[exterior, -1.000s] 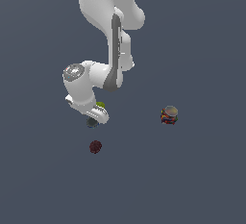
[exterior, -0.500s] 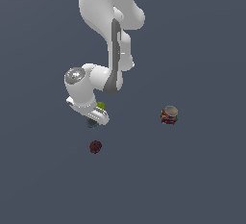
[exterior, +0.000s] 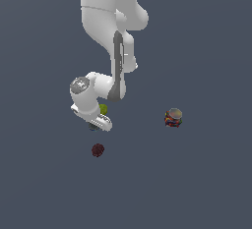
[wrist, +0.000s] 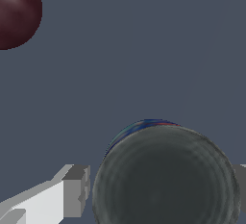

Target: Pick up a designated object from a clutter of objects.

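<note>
End effector (wrist: 161, 189) fingers (wrist: 74, 192) spread apart, straddling short grey-topped can (wrist: 166, 177); can sits between them, small gap visible beside one finger. Dark red ball (wrist: 17, 11) lies well beyond end effector.

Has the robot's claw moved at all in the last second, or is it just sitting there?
Yes. In the exterior view the gripper has moved a little down the picture, closer to the dark red ball, straddling the short can.
</note>
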Motion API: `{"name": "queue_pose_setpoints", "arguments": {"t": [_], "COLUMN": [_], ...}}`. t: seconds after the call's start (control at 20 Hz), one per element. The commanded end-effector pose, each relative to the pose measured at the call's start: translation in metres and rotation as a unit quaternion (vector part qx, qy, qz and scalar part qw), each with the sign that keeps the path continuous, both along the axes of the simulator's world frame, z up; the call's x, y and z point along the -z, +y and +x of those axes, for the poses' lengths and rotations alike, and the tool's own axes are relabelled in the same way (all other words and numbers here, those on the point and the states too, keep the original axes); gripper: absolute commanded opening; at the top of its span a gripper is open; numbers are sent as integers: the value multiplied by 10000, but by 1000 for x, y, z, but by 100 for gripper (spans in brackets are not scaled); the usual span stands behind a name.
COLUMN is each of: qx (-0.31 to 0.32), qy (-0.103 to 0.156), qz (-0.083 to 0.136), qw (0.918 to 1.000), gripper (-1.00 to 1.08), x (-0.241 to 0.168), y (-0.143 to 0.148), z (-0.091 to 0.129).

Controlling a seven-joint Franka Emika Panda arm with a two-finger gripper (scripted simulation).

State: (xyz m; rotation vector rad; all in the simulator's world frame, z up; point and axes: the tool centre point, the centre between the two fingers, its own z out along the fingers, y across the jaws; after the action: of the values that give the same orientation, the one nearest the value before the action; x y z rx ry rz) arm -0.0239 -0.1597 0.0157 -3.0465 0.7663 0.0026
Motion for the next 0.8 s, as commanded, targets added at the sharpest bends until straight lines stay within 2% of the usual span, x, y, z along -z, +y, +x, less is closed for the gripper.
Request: {"name": "queue_pose_setpoints", "arguments": {"t": [0.0,0.05,0.75], "qx": [0,0,1], "qy": [-6,-6,-10], "qz": [-1,-1,0], "qw": [10000,10000,10000], "gripper": [100,-100,-100], "x": [2,2,-3], "y": [0,0,3], "z": [1,1,2]}}
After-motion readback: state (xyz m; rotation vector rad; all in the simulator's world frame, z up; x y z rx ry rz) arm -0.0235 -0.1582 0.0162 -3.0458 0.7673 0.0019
